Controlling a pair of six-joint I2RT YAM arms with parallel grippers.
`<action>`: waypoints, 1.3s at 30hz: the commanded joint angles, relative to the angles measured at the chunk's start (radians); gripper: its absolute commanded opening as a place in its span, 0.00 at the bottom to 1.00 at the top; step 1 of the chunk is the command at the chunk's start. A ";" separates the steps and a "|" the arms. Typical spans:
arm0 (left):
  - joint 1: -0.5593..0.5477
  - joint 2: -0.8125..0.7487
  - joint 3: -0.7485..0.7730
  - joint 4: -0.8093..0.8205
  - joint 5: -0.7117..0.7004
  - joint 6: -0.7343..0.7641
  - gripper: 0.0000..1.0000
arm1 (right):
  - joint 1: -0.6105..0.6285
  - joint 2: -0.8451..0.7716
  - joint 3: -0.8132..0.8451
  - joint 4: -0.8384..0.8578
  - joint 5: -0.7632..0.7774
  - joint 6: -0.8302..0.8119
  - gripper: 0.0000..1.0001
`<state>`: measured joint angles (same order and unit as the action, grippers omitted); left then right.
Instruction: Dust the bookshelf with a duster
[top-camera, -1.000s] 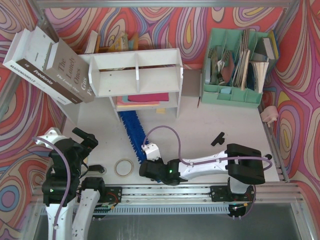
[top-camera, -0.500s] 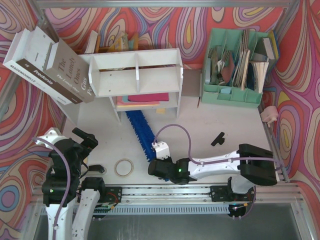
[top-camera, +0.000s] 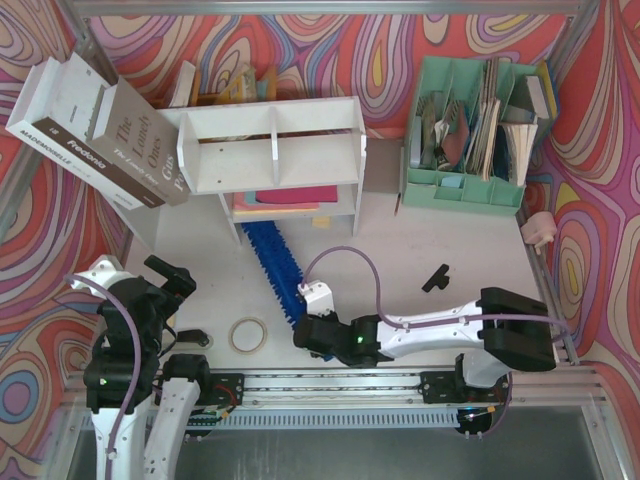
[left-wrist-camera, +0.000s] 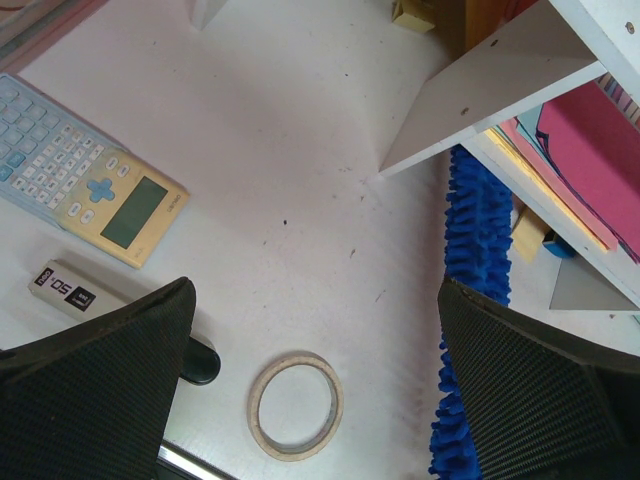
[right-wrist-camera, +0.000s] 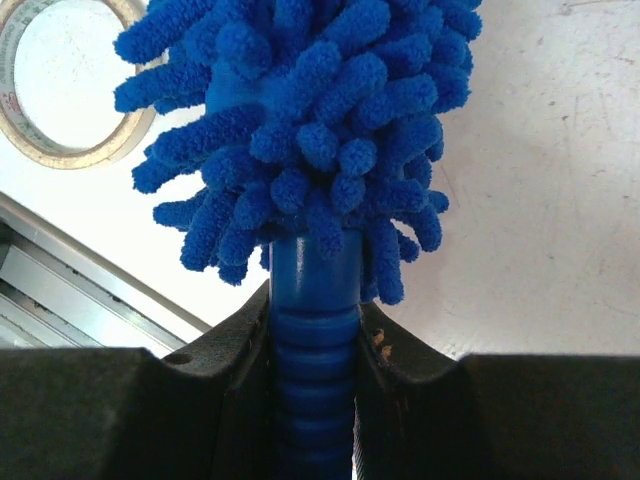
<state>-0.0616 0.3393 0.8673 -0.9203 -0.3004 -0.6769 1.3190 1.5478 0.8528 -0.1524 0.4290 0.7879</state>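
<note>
The right jaws hold the duster (top-camera: 270, 263) by its handle, the left jaws gape empty; pushing ahead may jam its tip against the bookshelf (top-camera: 272, 118)

Bright, even light from above, soft faint shadows beside the shelf (top-camera: 270, 125), white surface (top-camera: 420, 245) a little washed out, all views in focus, duster (right-wrist-camera: 300, 120) fibres sharp close up.
</note>
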 joint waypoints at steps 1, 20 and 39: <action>0.005 -0.011 -0.016 0.010 -0.015 0.005 0.98 | 0.022 0.022 0.037 0.067 0.002 -0.056 0.00; 0.005 0.000 -0.017 0.012 -0.013 0.006 0.98 | 0.036 0.066 0.031 -0.032 0.021 -0.012 0.00; 0.005 -0.004 -0.014 0.011 -0.014 0.006 0.98 | 0.088 -0.123 -0.005 -0.225 0.240 0.202 0.00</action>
<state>-0.0616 0.3397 0.8673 -0.9203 -0.3004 -0.6765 1.3998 1.4853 0.8669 -0.3115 0.5369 0.8795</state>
